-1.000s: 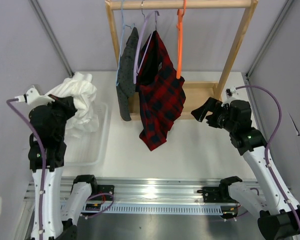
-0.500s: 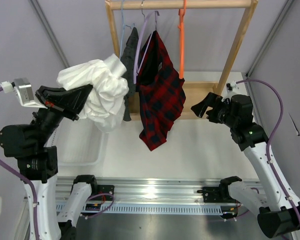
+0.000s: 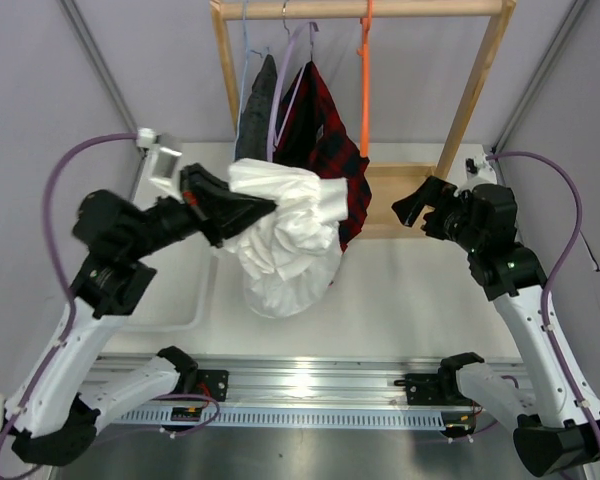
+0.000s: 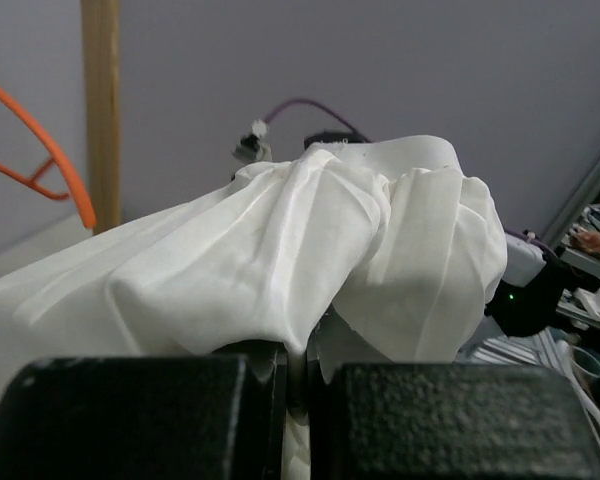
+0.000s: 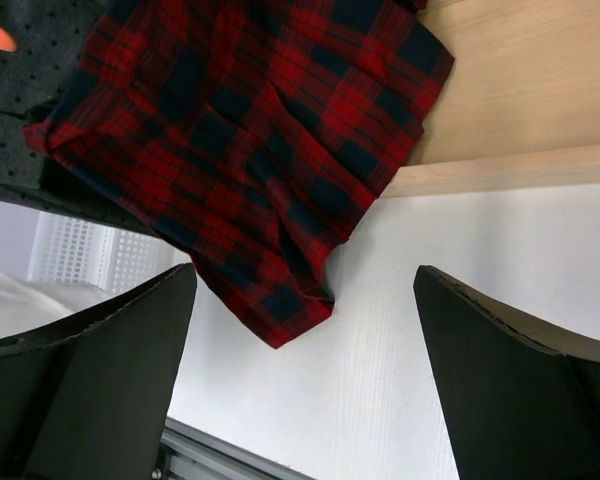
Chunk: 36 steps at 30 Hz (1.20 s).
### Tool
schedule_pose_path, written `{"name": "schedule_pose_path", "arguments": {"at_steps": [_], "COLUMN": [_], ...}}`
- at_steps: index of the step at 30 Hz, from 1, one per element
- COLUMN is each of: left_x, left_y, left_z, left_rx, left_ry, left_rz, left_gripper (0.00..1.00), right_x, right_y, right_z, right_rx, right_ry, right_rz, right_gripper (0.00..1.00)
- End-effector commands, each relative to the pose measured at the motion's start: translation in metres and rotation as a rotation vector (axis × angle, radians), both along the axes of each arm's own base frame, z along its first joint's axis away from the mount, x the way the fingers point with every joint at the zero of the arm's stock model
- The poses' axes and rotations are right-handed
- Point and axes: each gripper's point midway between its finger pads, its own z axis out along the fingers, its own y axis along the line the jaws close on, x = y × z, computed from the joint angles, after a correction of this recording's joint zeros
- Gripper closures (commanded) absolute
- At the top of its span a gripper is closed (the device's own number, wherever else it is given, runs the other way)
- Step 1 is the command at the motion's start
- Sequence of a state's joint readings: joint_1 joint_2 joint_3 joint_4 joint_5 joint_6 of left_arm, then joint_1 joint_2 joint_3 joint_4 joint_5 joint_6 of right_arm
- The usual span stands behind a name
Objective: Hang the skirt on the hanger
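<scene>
Hanging bunched above the worktop, the skirt is pinched by the left tool, whose jaws are clamped tight on its fabric. At its 3 o'clock the right tool gapes wide, holding nothing. Farther back, at 1 o'clock, the hanger hangs from the wooden rail, beside the plaid garment.

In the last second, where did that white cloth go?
The left gripper, shut on the white skirt, swung it rightward from above the clear bin to in front of the red plaid garment. The right gripper stayed open near the wooden rack, barely shifting; the orange hanger still hangs empty.
</scene>
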State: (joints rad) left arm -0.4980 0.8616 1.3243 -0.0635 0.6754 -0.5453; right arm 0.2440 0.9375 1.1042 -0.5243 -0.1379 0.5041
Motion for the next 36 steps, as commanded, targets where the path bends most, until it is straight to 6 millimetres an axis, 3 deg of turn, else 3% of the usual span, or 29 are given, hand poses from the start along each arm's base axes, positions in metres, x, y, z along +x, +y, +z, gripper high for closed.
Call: {"name": "schedule_pose_path", "arguments": {"at_steps": [1, 3, 7, 8, 10, 11, 14, 15, 18, 19, 20, 23, 24, 25, 27, 30, 35, 36], "left_x": [0.024, 0.024, 0.046, 0.057, 0.063, 0.074, 0.085, 0.09, 0.101, 0.102, 0.103, 0.093, 0.09, 0.09, 0.088, 0.085, 0.064, 0.056], "left_y": [-0.029, -0.045, -0.072, -0.083, -0.096, -0.108, -0.122, -0.129, -0.128, -0.125, -0.122, -0.111, -0.106, -0.098, -0.086, -0.073, -0.083, -0.091], "left_z": [-0.023, -0.029, -0.048, -0.062, -0.066, -0.082, -0.09, -0.104, -0.133, -0.149, -0.18, -0.233, -0.247, -0.237, -0.247, -0.246, -0.264, -0.266], "left_rx": [0.044, 0.058, 0.094, 0.121, 0.127, 0.158, 0.188, 0.222, 0.313, 0.358, 0.415, 0.489, 0.504, 0.473, 0.477, 0.48, 0.469, 0.466], "left_ry": [0.029, 0.043, 0.093, 0.123, 0.143, 0.173, 0.193, 0.199, 0.22, 0.249, 0.297, 0.369, 0.387, 0.363, 0.371, 0.374, 0.422, 0.416], "left_rz": [0.041, 0.01, 0.009, 0.002, -0.012, -0.021, -0.024, -0.029, 0.035, 0.055, 0.071, 0.081, 0.088, 0.126, 0.176, 0.215, 0.136, 0.116], "left_gripper": [1.0, 1.0, 1.0, 1.0, 1.0, 1.0, 1.0, 1.0, 0.99, 0.93, 0.7, 0.64, 0.55, 0.51, 0.41, 0.37, 0.41, 0.4], "right_x": [-0.004, -0.006, -0.008, -0.008, -0.007, -0.007, -0.005, -0.004, -0.003, -0.003, -0.003, -0.005, -0.004, -0.004, -0.004, -0.009, -0.016, -0.019], "right_y": [-0.008, -0.011, -0.019, -0.022, -0.026, -0.028, -0.033, -0.033, -0.032, -0.032, -0.032, -0.032, -0.031, -0.031, -0.028, -0.025, -0.034, -0.036], "right_z": [0.022, 0.024, 0.019, 0.02, 0.019, 0.02, 0.022, 0.024, 0.019, 0.015, 0.011, -0.005, -0.009, -0.013, -0.028, -0.05, -0.093, -0.11], "right_rx": [0.011, 0.01, -0.005, -0.01, -0.015, -0.015, -0.016, -0.013, -0.019, -0.02, -0.024, -0.031, -0.032, -0.031, -0.028, -0.033, -0.072, -0.082], "right_ry": [-0.049, -0.055, -0.039, -0.041, -0.035, -0.035, -0.033, -0.035, -0.018, -0.008, 0.002, 0.037, 0.045, 0.053, 0.093, 0.149, 0.244, 0.28], "right_rz": [-0.036, -0.047, -0.081, -0.094, -0.11, -0.116, -0.133, -0.134, -0.127, -0.125, -0.124, -0.121, -0.117, -0.114, -0.106, -0.088, -0.126, -0.137], "right_gripper": [0.04, 0.04, 0.03, 0.04, 0.04, 0.03, 0.03, 0.03, 0.03, 0.03, 0.03, 0.03, 0.04, 0.04, 0.04, 0.04, 0.05, 0.05]}}
